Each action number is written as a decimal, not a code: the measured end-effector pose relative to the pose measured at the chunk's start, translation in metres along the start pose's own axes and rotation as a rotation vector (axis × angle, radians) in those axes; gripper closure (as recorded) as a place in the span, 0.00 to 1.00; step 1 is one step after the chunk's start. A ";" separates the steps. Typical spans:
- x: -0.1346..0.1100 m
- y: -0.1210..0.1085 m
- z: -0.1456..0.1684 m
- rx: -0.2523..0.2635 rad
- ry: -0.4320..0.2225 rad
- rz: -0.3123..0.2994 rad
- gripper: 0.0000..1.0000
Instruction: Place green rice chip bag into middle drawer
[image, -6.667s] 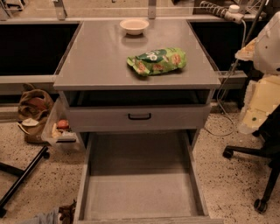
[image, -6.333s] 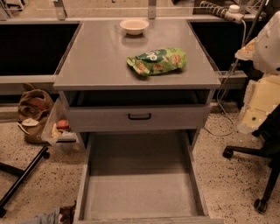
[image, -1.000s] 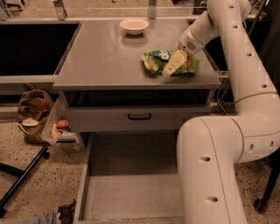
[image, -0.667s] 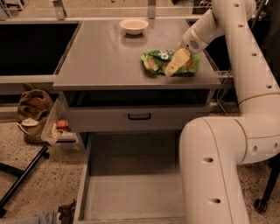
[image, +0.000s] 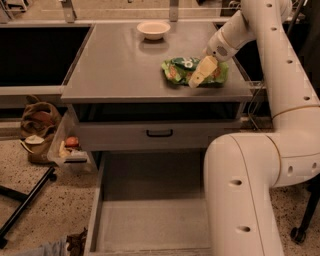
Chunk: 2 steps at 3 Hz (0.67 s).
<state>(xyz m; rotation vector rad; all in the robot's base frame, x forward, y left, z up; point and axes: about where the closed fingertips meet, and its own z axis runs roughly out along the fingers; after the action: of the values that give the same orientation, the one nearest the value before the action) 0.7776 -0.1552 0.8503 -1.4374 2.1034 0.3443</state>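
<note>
The green rice chip bag (image: 181, 70) lies on the grey cabinet top (image: 120, 70), near its right front corner. My gripper (image: 201, 74) is down on the right half of the bag, reaching in from the upper right and touching it. The middle drawer (image: 150, 225) is pulled out wide below, with a bare flat floor. My white arm (image: 245, 195) covers the drawer's right side.
A pale bowl (image: 153, 29) stands at the back of the cabinet top. A grey drawer front with a black handle (image: 160, 133) sits shut under the top. A brown bag (image: 37, 120), a small bin (image: 67, 147) and a black stand leg (image: 25, 200) are on the floor at left.
My arm has swung in from the right and brought the gripper down onto the bag. The bag has shifted a little to the right. Over the last second almost nothing has moved.
</note>
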 end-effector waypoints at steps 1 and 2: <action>0.015 -0.002 0.007 -0.007 0.019 0.021 0.00; 0.029 -0.003 0.014 -0.016 0.043 0.041 0.00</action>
<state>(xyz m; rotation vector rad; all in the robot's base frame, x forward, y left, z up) 0.7770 -0.1719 0.8220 -1.4239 2.1717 0.3503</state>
